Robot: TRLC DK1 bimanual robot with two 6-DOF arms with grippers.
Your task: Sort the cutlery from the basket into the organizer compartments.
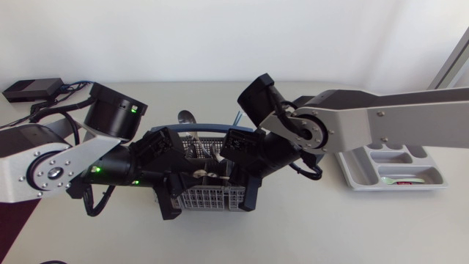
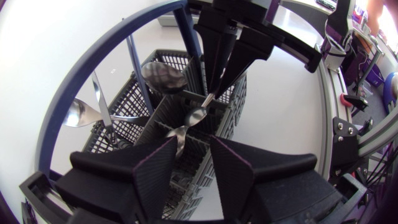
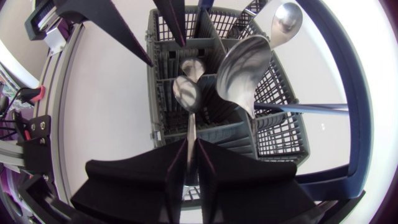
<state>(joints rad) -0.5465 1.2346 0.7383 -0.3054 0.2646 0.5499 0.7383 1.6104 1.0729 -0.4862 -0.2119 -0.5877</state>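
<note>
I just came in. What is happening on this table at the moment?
Both arms are over the cutlery basket. The right gripper is shut on the handle of a small spoon whose bowl is over the basket. The left gripper is open, close by above the basket. A larger spoon stands beside the small one. The organizer lies farther right.

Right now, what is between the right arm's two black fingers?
The handle of a small spoon: the right gripper pinches it from both sides over the basket, shown in the right wrist view.
</note>
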